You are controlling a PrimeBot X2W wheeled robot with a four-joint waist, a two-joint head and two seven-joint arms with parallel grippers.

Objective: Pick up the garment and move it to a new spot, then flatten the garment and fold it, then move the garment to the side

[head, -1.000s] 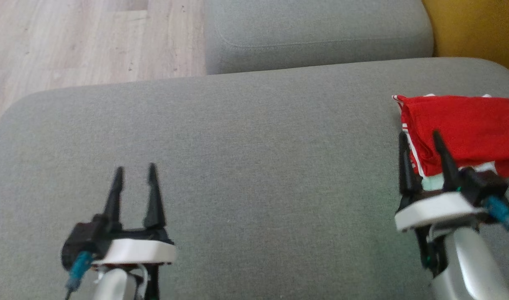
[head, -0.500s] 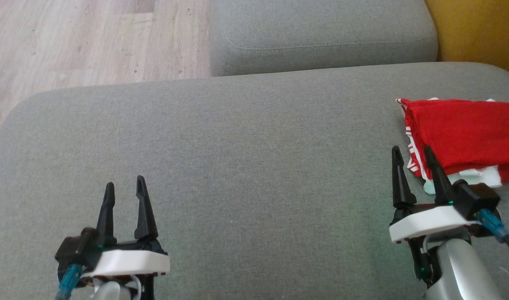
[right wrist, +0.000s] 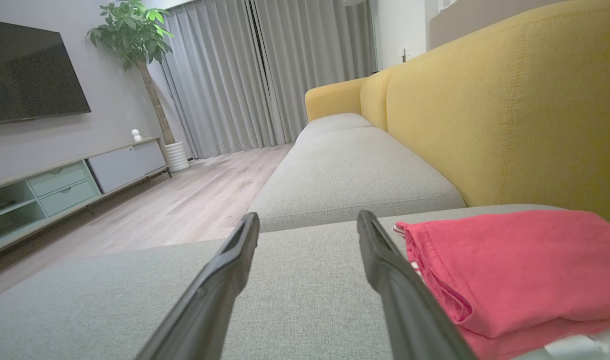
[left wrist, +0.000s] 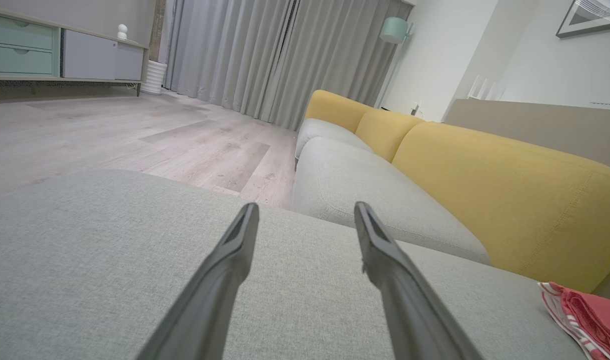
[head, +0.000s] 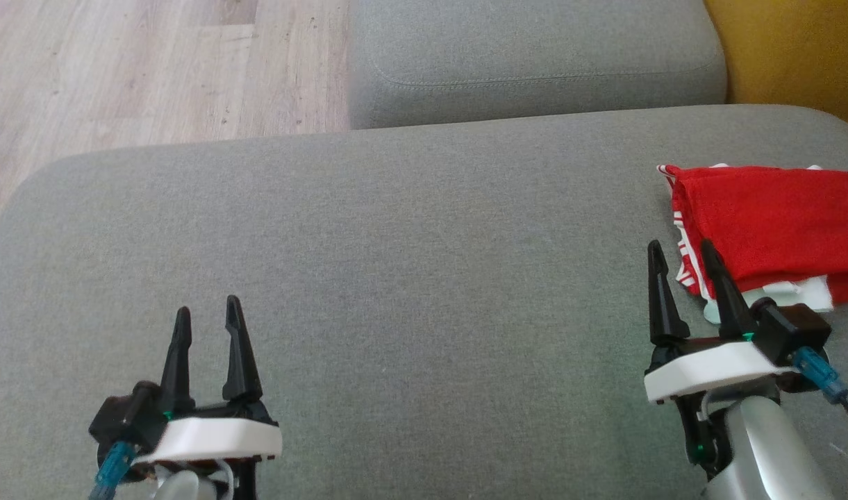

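Right now your folded red garment [head: 771, 222] is lying flat on the far right part of the grey seat cushion [head: 410, 243], near the yellow backrest [head: 792, 55]. Its long axis is running left to right across the head view, and its right end is being cut off by that view's edge. Its red-and-white striped edge is pointing toward the robot's left, at the bare middle of the cushion, while a pale strip is peeking out along its near side.

Your right gripper [head: 679, 244] is hovering just beside the garment's near left corner with its two dark fingers spread apart and nothing between them. In the right wrist view the cloth is lying just to the right of the right-hand finger; you cannot tell whether they are touching.

Your left gripper [head: 207, 305] is hanging over bare cushion well apart from the garment, its fingers likewise parted and gripping nothing.

Beyond the seat, a second grey cushion [head: 535, 62] is sitting at the far side, pale wooden floor [head: 139, 69] is showing to its left, and grey curtains [right wrist: 235, 75] are hanging in the background.
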